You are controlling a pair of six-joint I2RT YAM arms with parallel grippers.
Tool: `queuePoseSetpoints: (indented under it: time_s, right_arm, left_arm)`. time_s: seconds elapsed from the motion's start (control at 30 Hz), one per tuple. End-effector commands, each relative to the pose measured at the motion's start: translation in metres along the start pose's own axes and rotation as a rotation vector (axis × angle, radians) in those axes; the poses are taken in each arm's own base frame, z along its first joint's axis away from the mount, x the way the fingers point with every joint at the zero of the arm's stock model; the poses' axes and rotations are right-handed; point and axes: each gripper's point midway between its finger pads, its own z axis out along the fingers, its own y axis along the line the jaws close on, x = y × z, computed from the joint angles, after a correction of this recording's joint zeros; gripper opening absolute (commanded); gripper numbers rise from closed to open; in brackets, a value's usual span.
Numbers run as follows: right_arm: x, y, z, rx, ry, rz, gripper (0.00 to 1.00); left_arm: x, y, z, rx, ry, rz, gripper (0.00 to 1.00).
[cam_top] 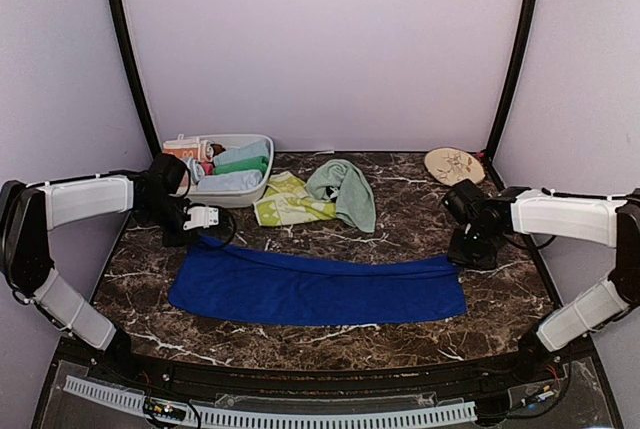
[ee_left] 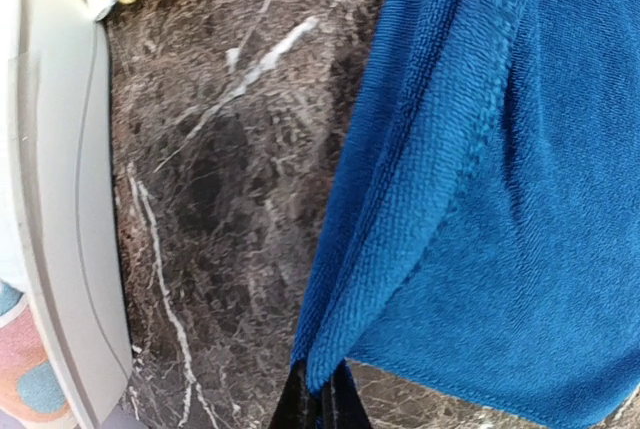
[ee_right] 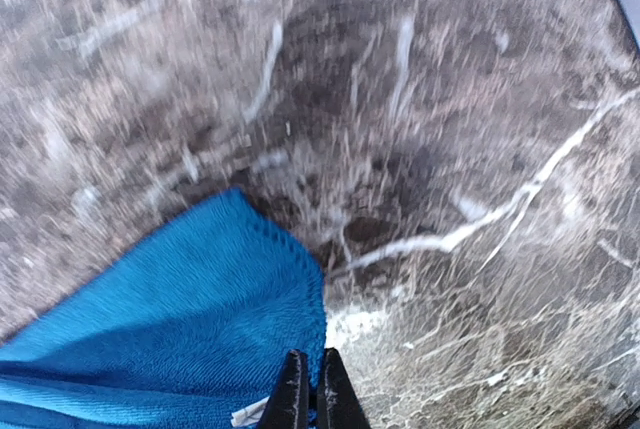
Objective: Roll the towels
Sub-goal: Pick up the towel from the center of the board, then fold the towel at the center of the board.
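Observation:
The long royal blue towel (cam_top: 315,290) lies flat across the middle of the marble table. My left gripper (cam_top: 197,234) is shut on its far left corner (ee_left: 330,364), holding the cloth a little lifted. My right gripper (cam_top: 468,257) is shut on its far right corner (ee_right: 300,349), low over the table. A pale mint green towel (cam_top: 345,189) lies crumpled behind the blue one, partly on a yellow-green patterned towel (cam_top: 285,201).
A white bin (cam_top: 255,187) with rolled cloths stands at the back left, close to my left gripper; its rim shows in the left wrist view (ee_left: 60,209). A round beige patterned plate (cam_top: 454,165) lies at the back right.

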Motion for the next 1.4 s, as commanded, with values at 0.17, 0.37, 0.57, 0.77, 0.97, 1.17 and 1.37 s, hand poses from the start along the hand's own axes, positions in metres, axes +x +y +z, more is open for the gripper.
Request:
queuePoseSetpoints:
  time_s: [0.17, 0.37, 0.57, 0.77, 0.97, 1.17, 1.37]
  right_arm:
    - [-0.039, 0.009, -0.014, -0.01, -0.052, -0.03, 0.0]
    - [-0.064, 0.019, -0.011, -0.004, -0.064, -0.055, 0.0]
    - [-0.09, 0.027, -0.011, -0.006, -0.079, -0.064, 0.0]
    - [-0.109, 0.035, -0.007, -0.002, -0.089, -0.078, 0.0]
    - [-0.122, 0.039, 0.002, 0.003, -0.086, -0.084, 0.0]
    - [-0.133, 0.044, 0.005, 0.01, -0.091, -0.088, 0.0]
    - [-0.128, 0.042, 0.004, -0.003, -0.082, -0.082, 0.0]
  left_arm:
    - [0.015, 0.026, -0.019, -0.072, 0.022, -0.021, 0.0]
    - [0.016, 0.031, -0.02, -0.083, 0.028, -0.023, 0.0]
    - [0.022, 0.048, -0.016, -0.152, 0.068, -0.019, 0.0]
    - [0.033, 0.054, -0.011, -0.177, 0.102, -0.019, 0.0]
    - [0.041, 0.061, -0.004, -0.194, 0.12, -0.034, 0.0]
    - [0.04, 0.073, -0.002, -0.219, 0.117, -0.053, 0.0]
    - [0.04, 0.07, 0.0, -0.214, 0.108, -0.065, 0.0]
